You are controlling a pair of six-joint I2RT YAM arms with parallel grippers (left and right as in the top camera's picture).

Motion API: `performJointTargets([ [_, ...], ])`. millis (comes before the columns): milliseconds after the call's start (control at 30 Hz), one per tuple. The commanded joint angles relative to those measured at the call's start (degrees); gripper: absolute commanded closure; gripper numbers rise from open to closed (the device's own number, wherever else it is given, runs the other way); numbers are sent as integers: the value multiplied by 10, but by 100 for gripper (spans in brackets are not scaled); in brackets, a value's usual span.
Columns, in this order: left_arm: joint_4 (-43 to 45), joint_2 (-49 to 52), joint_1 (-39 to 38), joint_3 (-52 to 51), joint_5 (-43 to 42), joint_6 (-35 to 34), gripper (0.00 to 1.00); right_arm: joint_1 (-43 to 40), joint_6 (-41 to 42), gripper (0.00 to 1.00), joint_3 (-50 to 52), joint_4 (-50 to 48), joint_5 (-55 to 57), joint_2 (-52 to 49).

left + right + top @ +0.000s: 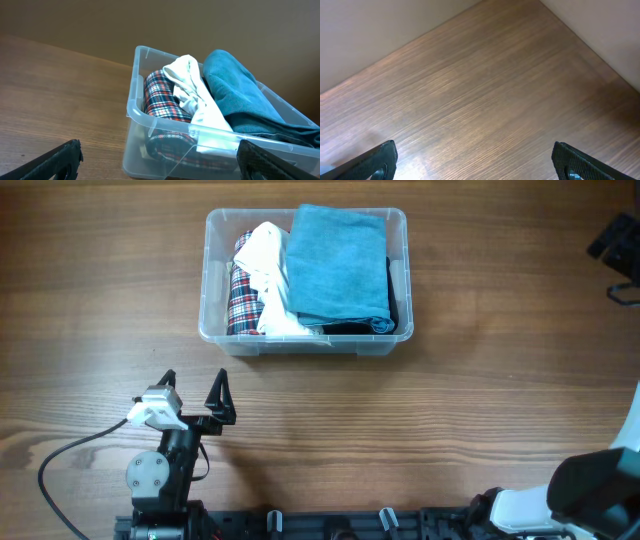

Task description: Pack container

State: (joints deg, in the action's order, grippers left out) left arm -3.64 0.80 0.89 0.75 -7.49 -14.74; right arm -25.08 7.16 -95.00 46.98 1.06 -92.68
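Left end effector (195,380) is hovering released and empty, the container (203,280) sitting just ahead, apart. Right end effector (480,167) is hanging released over the table (450,410). Folded garments (338,265) are filling the container; packing is seeming nearly finished.

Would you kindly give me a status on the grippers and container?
Left gripper open, empty, short of container. Right gripper open, empty, over table. Container holds clothes, teal cloth on top. Nothing in the way.
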Motion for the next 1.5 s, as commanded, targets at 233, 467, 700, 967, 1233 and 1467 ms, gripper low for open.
performJointTargets([
  [233, -1, -4, 5, -4, 7, -7, 0, 203, -52, 0, 80, -1, 6, 269],
  [467, -2, -4, 5, -4, 7, -7, 0, 214, -42, 0, 412, -133, -76, 515],
  [700, -2, -4, 5, -4, 7, -7, 0, 214, -40, 0, 716, -458, -106, 709],
  [967, -2, -4, 5, -4, 7, -7, 0, 214, -41, 0, 880, -501, -112, 868],
  [1233, -2, -4, 5, -4, 7, -7, 0, 214, -40, 0, 938, -505, -112, 902],
  [1467, -2, -4, 5, -4, 7, -7, 0, 214, -42, 0, 947, -489, -114, 925],
])
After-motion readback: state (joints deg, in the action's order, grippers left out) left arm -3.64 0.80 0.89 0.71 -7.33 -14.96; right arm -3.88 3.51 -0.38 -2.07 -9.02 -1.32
